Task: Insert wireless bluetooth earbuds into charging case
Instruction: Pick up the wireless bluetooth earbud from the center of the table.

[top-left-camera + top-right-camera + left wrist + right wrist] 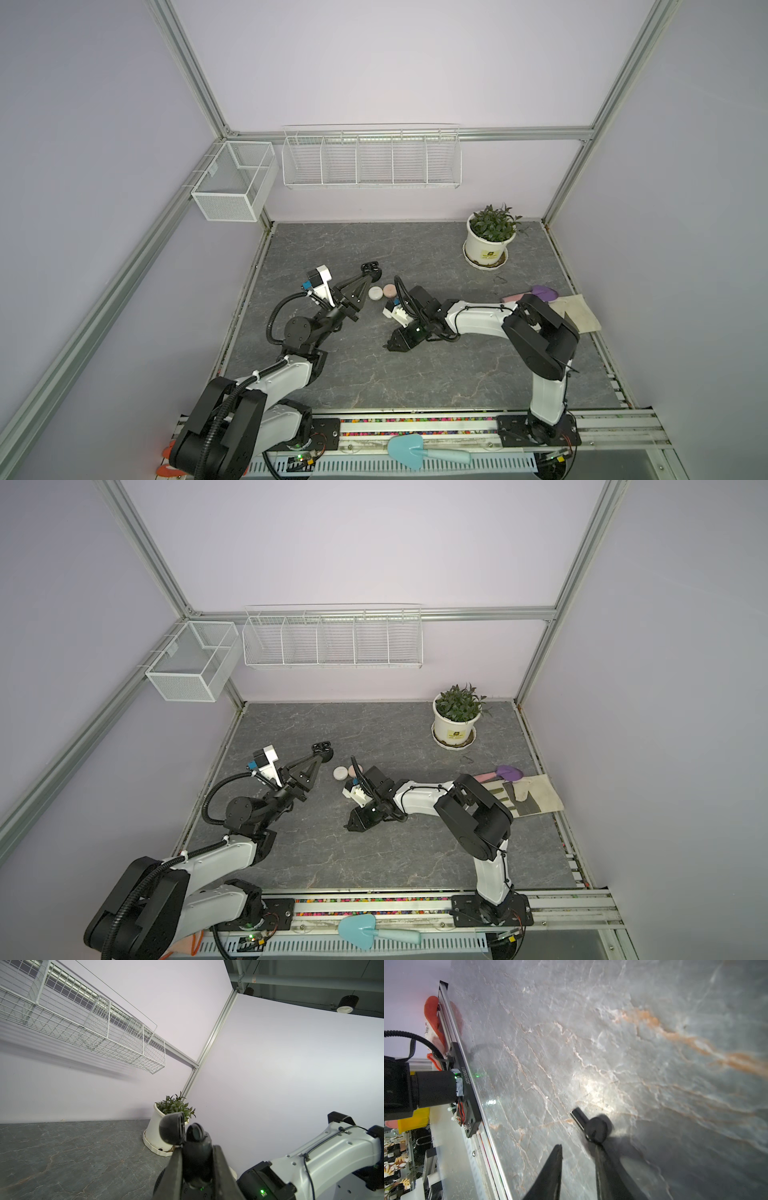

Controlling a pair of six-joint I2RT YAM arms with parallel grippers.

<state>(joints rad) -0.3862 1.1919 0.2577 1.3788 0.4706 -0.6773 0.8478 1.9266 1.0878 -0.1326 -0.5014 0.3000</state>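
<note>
My left gripper (371,269) is held above the table at the left of centre, shut on a black charging case (197,1159). The case's lid (172,1130) stands open. My right gripper (387,345) is low over the table's middle, its jaws apart with bare table between them. A black earbud (595,1128) lies on the table right at the tip of one finger (602,1159); the other finger (553,1167) is clear of it. A white round case (375,292) and a pink one (390,289) sit side by side between the two arms.
A potted plant (490,239) stands at the back right. A purple trowel (544,292) and a cloth (577,311) lie at the right edge. A blue trowel (415,451) rests on the front rail. Wire baskets (372,160) hang on the back wall.
</note>
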